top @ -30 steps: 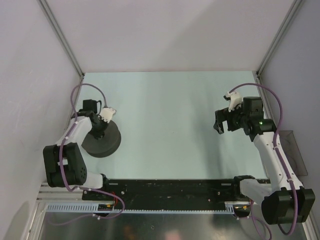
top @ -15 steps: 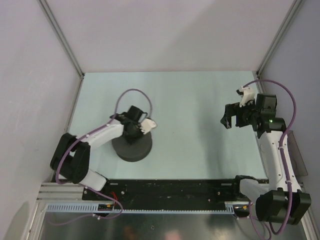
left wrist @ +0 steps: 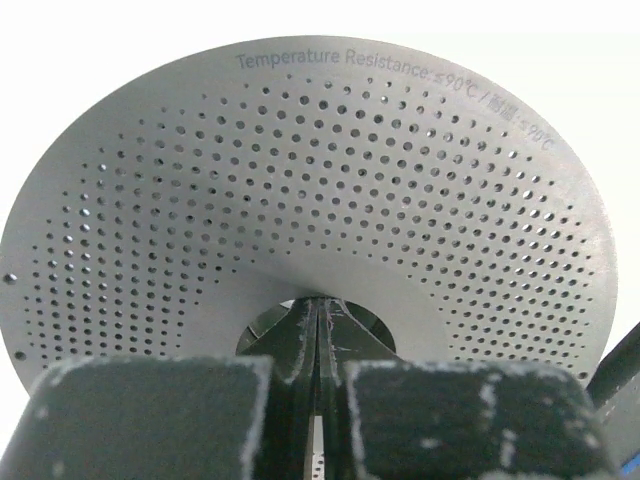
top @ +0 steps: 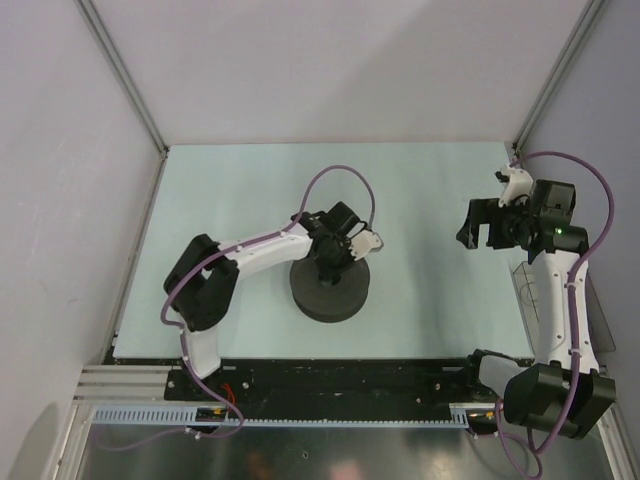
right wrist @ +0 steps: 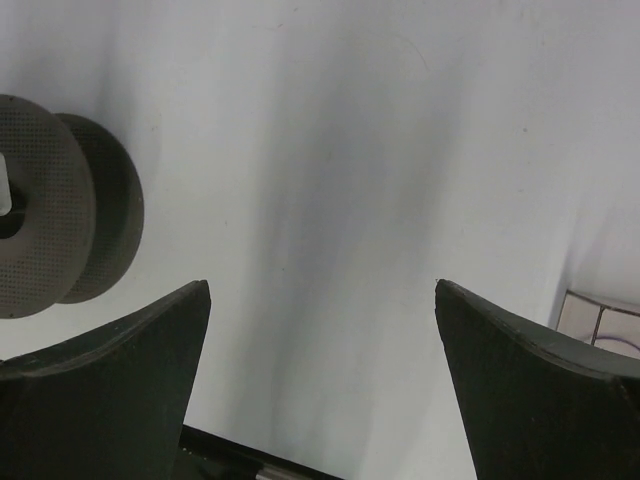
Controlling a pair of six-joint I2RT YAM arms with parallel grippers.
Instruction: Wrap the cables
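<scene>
Mid-table (top: 250, 190), left pincer (top: 332, 268) pinched tight, tips buried in spool (top: 345, 300) hub; right pincer (top: 480, 228) wide, empty.

Both arms (top: 262, 252): white links, black joints, looped purple cables (top: 335, 169); green LED (top: 558, 232) on right; black fingers (right wrist: 100, 380).

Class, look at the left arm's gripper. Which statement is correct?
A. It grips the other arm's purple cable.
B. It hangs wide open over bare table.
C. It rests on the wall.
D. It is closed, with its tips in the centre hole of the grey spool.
D: the left wrist view shows the left gripper with its jaws pressed together and its tips down in the centre hole of the spool.
</scene>
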